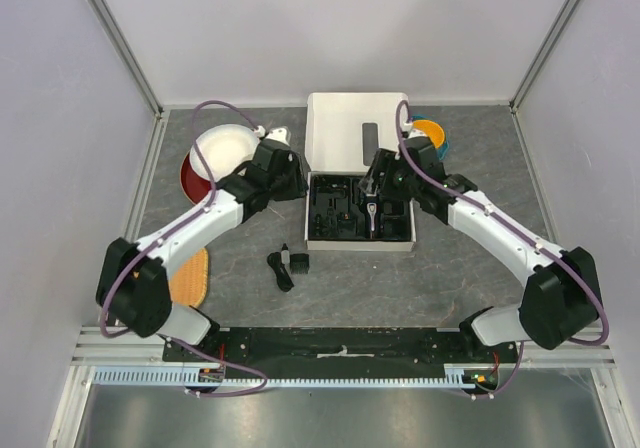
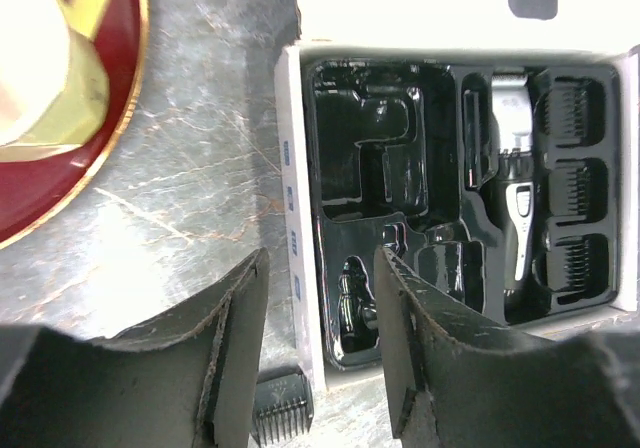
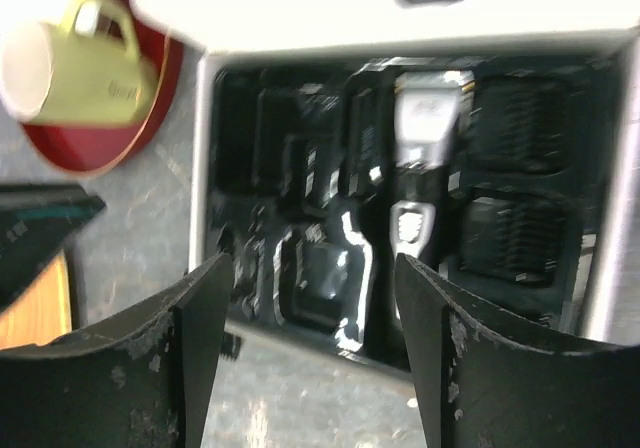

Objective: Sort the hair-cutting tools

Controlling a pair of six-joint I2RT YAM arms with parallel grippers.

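The hair clipper [image 2: 510, 198] lies lengthwise in its slot in the black tray [image 2: 400, 108], blade end toward the folded-back lid. Three comb attachments [image 2: 575, 188] fill a column of pockets just beside it. The right gripper [image 3: 312, 262] hangs above the tray's far side with its jaws spread wide and nothing between them. Its arm comes in from the right, elbow bent, forearm slanting toward the box. The left gripper [image 2: 322, 256] hovers over the tray's left rim, jaws apart and empty (the white wall shows straight through the gap). That arm stretches diagonally from its base to the box's left side.

A small black piece [image 2: 355, 303] sits in the tray's near-left pocket; I can't make out what it is. The tray rests inside a white cardboard box [image 1: 355, 133]. On the table in front of it lie a loose comb attachment [image 1: 298, 262] and, just beside it, a thin black item [image 1: 280, 270]. Off to the left a yellow mug [image 3: 80, 73] sits on a red plate [image 3: 110, 153], and an orange mat [image 1: 190, 278] lies near the left arm.
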